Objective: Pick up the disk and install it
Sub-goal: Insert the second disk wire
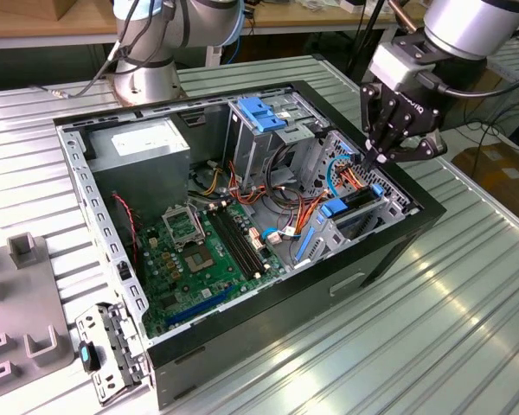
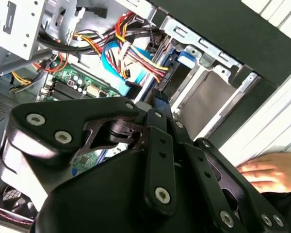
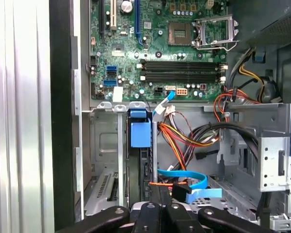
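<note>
Closest to the wrist cameras: black hand (image 3: 165,199), fingertips drawn together with nothing visible between them, seen in both wrist views (image 2: 157,99) and, in the exterior view (image 1: 374,156), hanging over the drive-bay corner of an open computer case (image 1: 268,337) at the exterior view's right. Just beside the fingertips: the disk (image 3: 138,158), standing on edge in a narrow slot of the grey drive bay (image 3: 104,160), blue carrier tab (image 3: 139,133) at the end toward the board; contact between hand and disk impossible to judge. Next to that, a flat blue data cable (image 3: 184,177) looping across the bay floor, and a bundle of red, orange, yellow and black wires (image 3: 184,136) spreading toward the board. Further into the case: green motherboard (image 3: 150,43) lying flat, with black memory slots (image 3: 179,70) and a bare processor socket (image 3: 211,31). In the second wrist view, a person's fingers (image 2: 264,170) resting on the ribbed metal surface (image 1: 432,328) outside the case wall. Beyond the board in the exterior view: grey cage with a blue latch (image 1: 264,117), upright near the far wall, and a grey power-supply box (image 1: 147,147) in the far corner toward the exterior view's left. Outside the case, near its front corner: loose metal bracket (image 1: 112,350) on the surface, a grey fixture block (image 1: 22,294) just beside. Farthest back: base of a second arm (image 1: 147,52) bolted to the surface.
</note>
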Tool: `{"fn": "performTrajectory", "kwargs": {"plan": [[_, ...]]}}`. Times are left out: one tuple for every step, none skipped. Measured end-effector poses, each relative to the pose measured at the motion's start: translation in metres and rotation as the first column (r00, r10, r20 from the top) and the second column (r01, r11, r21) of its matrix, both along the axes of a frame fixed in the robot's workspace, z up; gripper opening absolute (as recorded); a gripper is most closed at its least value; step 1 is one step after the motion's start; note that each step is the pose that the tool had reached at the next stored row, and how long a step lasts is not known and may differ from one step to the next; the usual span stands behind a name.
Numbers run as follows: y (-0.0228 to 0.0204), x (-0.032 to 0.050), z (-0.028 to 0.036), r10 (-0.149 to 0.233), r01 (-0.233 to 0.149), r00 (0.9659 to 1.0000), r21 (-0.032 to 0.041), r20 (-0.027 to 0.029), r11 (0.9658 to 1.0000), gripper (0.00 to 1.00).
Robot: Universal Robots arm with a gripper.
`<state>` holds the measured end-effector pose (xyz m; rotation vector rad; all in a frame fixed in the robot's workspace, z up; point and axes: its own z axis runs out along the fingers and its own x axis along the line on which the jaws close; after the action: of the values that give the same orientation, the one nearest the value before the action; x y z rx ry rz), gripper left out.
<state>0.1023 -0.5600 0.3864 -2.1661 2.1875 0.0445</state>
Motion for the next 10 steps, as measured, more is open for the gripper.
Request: {"fn": "performTrajectory", "kwargs": {"plan": [[0.0006, -0.0013, 0.0000, 0.000, 0.000, 1.0000, 0.0000, 0.0000, 1.0000, 0.11], [0.0024, -0.0018, 0.0001, 0.000, 0.000, 1.0000, 0.0001, 0.0000, 1.0000, 0.11], [0.0040, -0.0019, 0.0001, 0.000, 0.000, 1.0000, 0.0001, 0.0000, 1.0000, 0.11], [0.0060, -0.0020, 0.0003, 0.000, 0.000, 1.0000, 0.0000, 0.0000, 1.0000, 0.11], [0.0101, -0.0020, 0.0005, 0.000, 0.000, 1.0000, 0.0000, 0.0000, 1.0000, 0.11], [0.0128, -0.0020, 0.0013, 0.000, 0.000, 1.0000, -0.0001, 0.0000, 1.0000, 0.11], [0.0143, -0.0020, 0.0028, 0.000, 0.000, 1.0000, 0.0000, 0.0000, 1.0000, 0.11], [0.0160, -0.0020, 0.0059, 0.000, 0.000, 1.0000, -0.0003, 0.0000, 1.0000, 0.11], [0.0184, -0.0020, 0.0101, 0.000, 0.000, 1.0000, -0.0001, 0.0000, 1.0000, 0.11], [0.0203, -0.0021, 0.0111, 0.000, 0.000, 1.0000, 0.0001, 0.0000, 1.0000, 0.11]]}}
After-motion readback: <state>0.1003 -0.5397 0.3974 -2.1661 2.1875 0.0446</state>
